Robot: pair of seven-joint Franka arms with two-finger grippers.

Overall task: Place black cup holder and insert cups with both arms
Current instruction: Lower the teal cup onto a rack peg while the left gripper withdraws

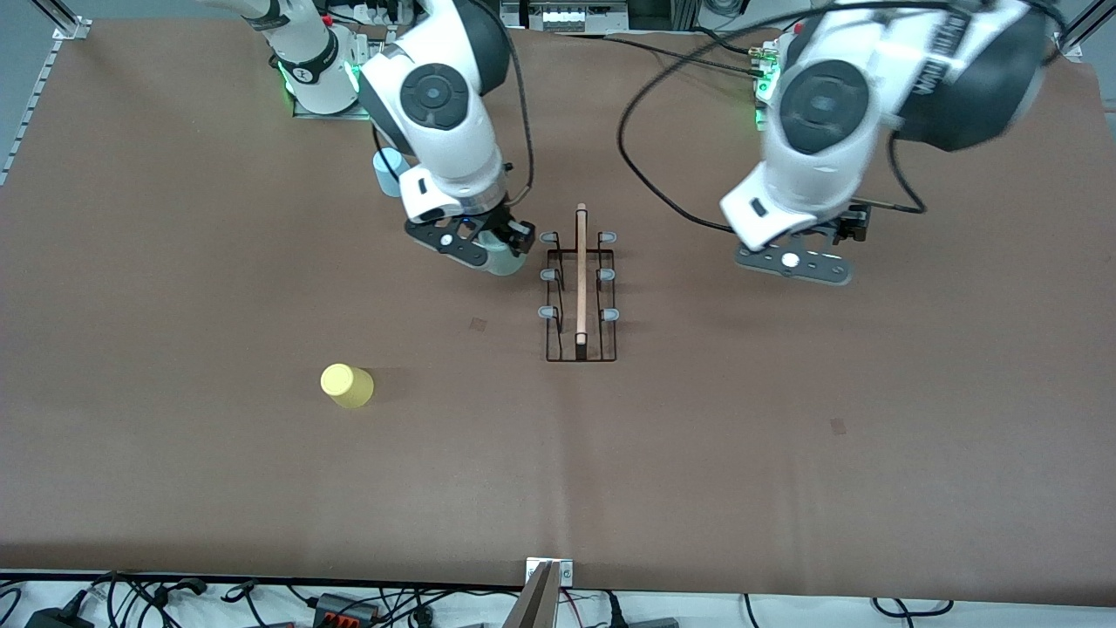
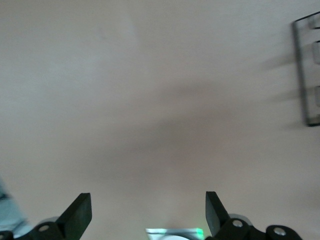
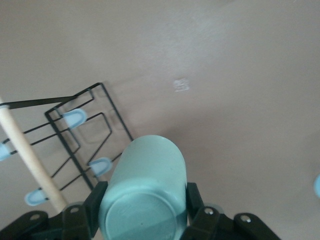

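Observation:
The black cup holder [image 1: 581,292] stands mid-table, with a wooden rod on top and grey-blue pegs along both sides. My right gripper [image 1: 488,247] is shut on the mint green cup [image 1: 504,259] and holds it in the air close beside the holder, on the right arm's side. In the right wrist view the fingers [image 3: 95,197] clamp the cup [image 3: 145,185], with the holder [image 3: 75,132] just past it. My left gripper [image 1: 793,262] hovers open and empty toward the left arm's end; its wrist view shows the spread fingers [image 2: 80,215]. The yellow cup [image 1: 347,385] stands upside down, nearer the camera. The light blue cup [image 1: 390,171] is partly hidden by the right arm.
Black cables [image 1: 663,52] loop over the table between the arm bases. A metal bracket [image 1: 549,571] sits at the table's near edge. The holder's edge shows in the left wrist view [image 2: 302,75].

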